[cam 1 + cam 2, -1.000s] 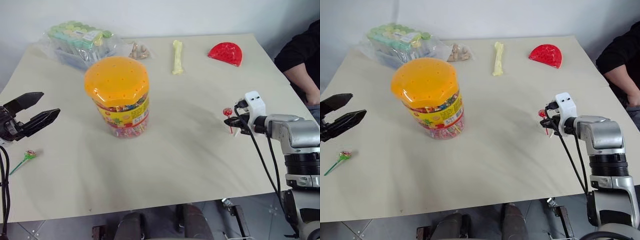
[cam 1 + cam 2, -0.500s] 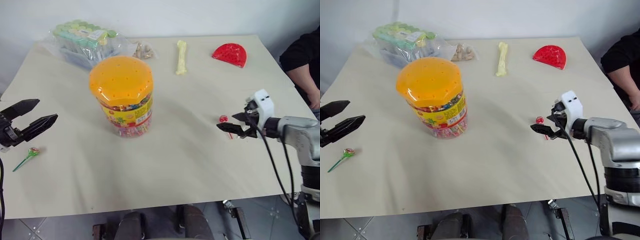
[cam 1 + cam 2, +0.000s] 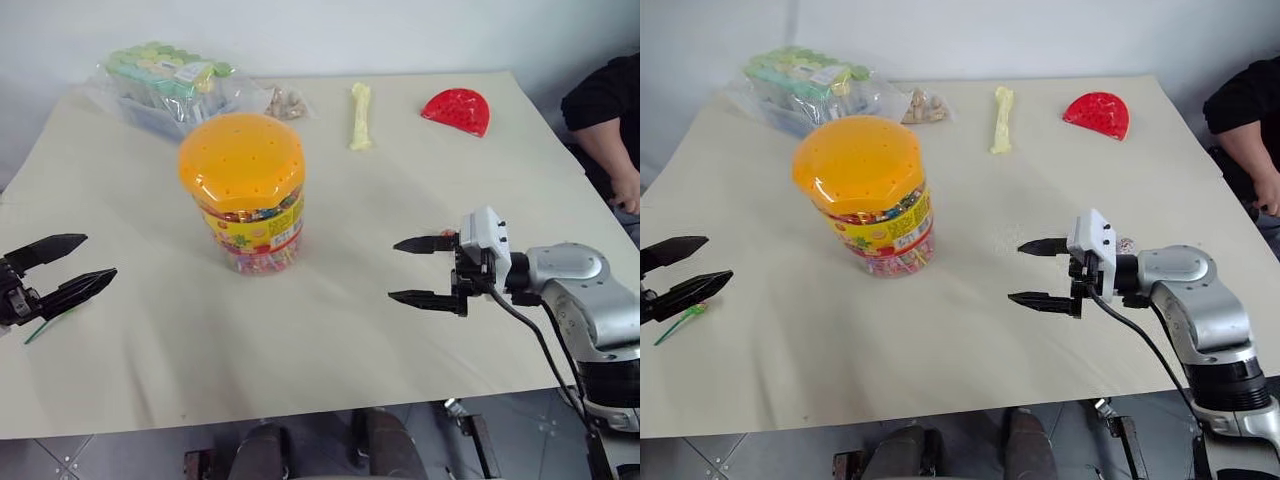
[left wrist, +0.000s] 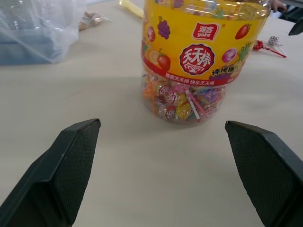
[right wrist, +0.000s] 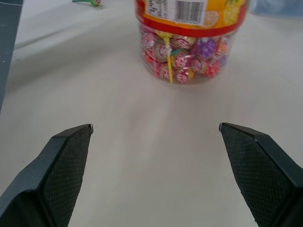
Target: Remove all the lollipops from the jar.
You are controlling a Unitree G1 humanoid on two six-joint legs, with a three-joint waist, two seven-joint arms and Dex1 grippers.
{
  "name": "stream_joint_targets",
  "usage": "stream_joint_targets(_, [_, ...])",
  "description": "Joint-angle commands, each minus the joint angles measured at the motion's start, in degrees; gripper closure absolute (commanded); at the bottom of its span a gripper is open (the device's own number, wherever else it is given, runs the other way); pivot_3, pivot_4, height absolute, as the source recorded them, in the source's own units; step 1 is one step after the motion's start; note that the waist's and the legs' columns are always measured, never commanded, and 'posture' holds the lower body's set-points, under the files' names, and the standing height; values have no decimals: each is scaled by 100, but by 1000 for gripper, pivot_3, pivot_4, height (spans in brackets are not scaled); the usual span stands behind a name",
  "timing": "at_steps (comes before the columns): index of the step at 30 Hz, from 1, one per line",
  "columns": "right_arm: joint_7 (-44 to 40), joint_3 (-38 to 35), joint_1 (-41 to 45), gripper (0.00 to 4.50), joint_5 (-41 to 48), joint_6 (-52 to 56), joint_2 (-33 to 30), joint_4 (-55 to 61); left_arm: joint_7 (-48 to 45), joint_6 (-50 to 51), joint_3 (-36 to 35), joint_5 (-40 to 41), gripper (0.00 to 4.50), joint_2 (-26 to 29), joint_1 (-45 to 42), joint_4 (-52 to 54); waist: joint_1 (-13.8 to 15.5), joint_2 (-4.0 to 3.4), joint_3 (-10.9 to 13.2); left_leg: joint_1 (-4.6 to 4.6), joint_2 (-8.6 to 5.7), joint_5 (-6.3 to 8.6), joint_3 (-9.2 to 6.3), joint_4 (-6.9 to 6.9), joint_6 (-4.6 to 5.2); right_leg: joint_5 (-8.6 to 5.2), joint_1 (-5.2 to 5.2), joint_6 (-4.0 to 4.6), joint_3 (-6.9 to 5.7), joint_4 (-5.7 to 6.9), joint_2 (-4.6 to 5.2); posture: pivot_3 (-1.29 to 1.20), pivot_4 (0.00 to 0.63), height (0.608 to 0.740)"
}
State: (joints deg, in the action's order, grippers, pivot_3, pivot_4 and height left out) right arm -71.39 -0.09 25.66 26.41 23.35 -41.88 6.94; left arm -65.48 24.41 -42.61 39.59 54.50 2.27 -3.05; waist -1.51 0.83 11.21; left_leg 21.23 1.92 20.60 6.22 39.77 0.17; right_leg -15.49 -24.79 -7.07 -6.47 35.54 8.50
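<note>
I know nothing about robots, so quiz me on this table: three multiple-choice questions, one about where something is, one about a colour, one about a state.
1. Where is the red half-round thing?
A. at the table's far side
B. beside the jar
C. on the lid

2. What colour is the jar's lid?
A. green
B. orange
C. white

3. How is the right tool?
A. shut on a lollipop
B. shut and empty
C. open and empty

Answers:
1 A, it lies near the far edge, well away from the jar.
2 B, the dome is orange with small holes.
3 C, its two black fingers stand wide apart with nothing between them.
</note>
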Motion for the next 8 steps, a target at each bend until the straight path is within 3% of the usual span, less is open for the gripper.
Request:
stream_joint_targets(1, [-184,-76,-45,19,-45,-375,-79,-160,140,9,-408,5,0,-74,265,35,-6,0,0,0,0,1,-1,0,1,0,0,0,0,-1,0,0,150,740])
stream_joint_targets(8, [319,-138,-373,19,-5,-375,235,-112,347,-120,-650,91,0,-436,595,209,-7,1,0,-2,4,3,-2,1,0,0,4,0,-4,-1,1,0,150,740])
